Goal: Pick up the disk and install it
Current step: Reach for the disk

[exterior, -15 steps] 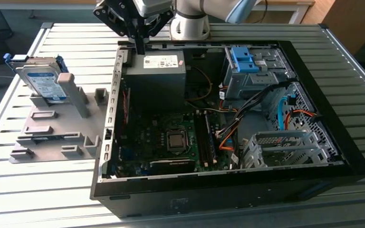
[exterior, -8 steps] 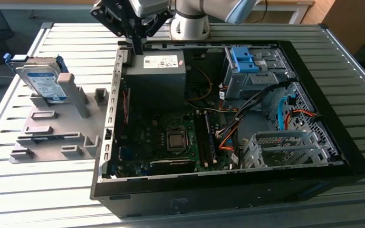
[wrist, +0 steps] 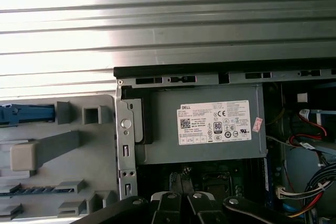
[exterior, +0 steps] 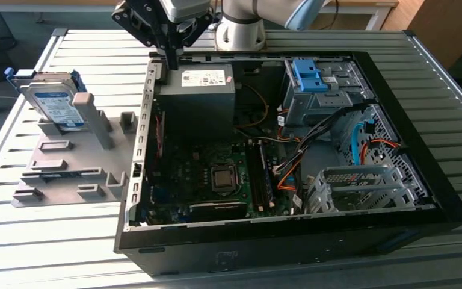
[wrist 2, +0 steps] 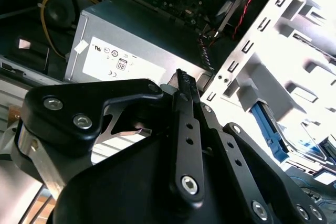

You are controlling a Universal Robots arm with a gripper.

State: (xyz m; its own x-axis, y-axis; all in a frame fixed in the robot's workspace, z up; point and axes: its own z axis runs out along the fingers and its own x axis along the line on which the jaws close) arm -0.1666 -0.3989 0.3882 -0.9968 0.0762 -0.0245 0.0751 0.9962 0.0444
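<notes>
Tool (exterior: 171,64): black metal linkage of flat bars pinned with bright bolt heads, tapering to two slim fingers. The fingers are drawn together into one narrow tip with nothing between them. The tip hangs at the top edge of the case wall, by a corner of the power supply box; whether it touches the wall is hard to judge.

Disk (exterior: 55,99): flat rectangle of silver-grey metal with a white-and-blue label and blue plastic rails along its edges. It stands on edge, slightly tilted, in the fixture, well apart from the tool and outside the case.

Fixture (exterior: 70,162): matt grey plate with moulded blocks, slots and uprights, lying flat on the tabletop between the disk and the case wall below the tool.

Power supply box (wrist: 210,129): dark grey sheet metal with a white sticker, just beside the tool tip, inside the case.

Computer case (exterior: 295,253): black shell, open on top, with a pale perforated steel inner wall. It holds a dark circuit board (exterior: 207,180), orange and black cable bundles, and a bare blue plastic bracket (exterior: 307,75) beyond the box from the tool.

Tabletop (exterior: 55,241): pale ribbed metal slats, glossy.
</notes>
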